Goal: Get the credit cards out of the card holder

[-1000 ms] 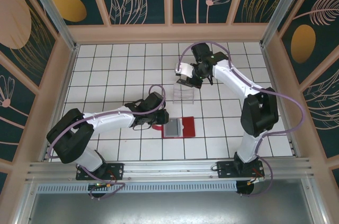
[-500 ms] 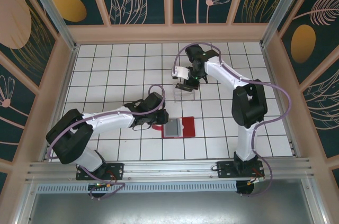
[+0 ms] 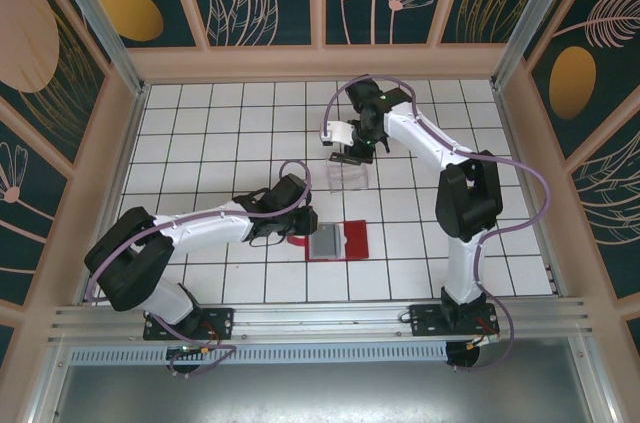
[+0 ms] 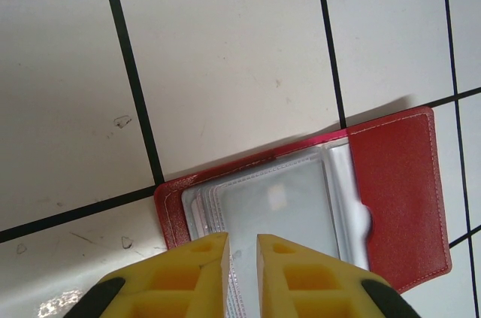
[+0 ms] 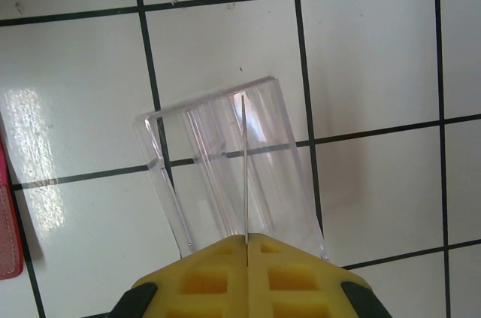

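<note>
The card holder [image 4: 398, 183] lies open on the desk [image 4: 225, 55], its greyish sleeves [image 4: 278, 205] facing up. Whether any sleeve has a card in it I cannot tell.

The left pincer [image 4: 242, 246] sits at the holder's left edge, over the sleeves. Its pads are a slim gap apart, and I cannot tell whether they pinch a sleeve or merely press on it.

Beyond the holder's far edge, well apart from it, stands a clear box [image 5: 203, 168]. The right pincer [image 5: 246, 246] hangs just above the box, clamped together on one credit card [image 5: 244, 168], which shows edge-on and upright.

The step in hand looks like dropping this card into the box. To do it well:
- Bring the card's lower edge down between the box walls before letting go, since a thin card let go from above could catch the rim and slide onto the desk.
- Come straight down without tilting.
- Part the pads only a little.
- Let the left pincer steady the holder for the next pull.
</note>
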Action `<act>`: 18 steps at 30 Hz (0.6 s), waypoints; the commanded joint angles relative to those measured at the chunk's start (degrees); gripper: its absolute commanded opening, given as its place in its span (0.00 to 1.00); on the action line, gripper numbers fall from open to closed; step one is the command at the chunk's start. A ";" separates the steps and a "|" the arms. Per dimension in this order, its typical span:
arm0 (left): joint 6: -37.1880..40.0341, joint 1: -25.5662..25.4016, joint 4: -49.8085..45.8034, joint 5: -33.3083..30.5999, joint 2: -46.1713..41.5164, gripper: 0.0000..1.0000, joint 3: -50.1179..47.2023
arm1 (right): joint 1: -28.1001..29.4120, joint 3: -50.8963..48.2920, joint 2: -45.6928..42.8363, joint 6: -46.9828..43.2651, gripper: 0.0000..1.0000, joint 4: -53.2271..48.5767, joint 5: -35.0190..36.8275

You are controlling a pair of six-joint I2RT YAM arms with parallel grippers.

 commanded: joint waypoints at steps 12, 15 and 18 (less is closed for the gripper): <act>-0.65 -0.24 -1.14 -1.47 -2.16 0.19 -0.56 | -0.51 4.42 2.45 -4.75 0.00 -0.57 0.91; -0.55 -0.25 -1.22 -1.50 -2.19 0.19 -0.47 | -1.53 3.09 3.02 -5.26 0.00 0.30 -0.15; -0.50 -0.28 -1.22 -1.48 -2.24 0.19 -0.46 | -1.92 2.11 3.59 -5.22 0.00 0.11 -0.83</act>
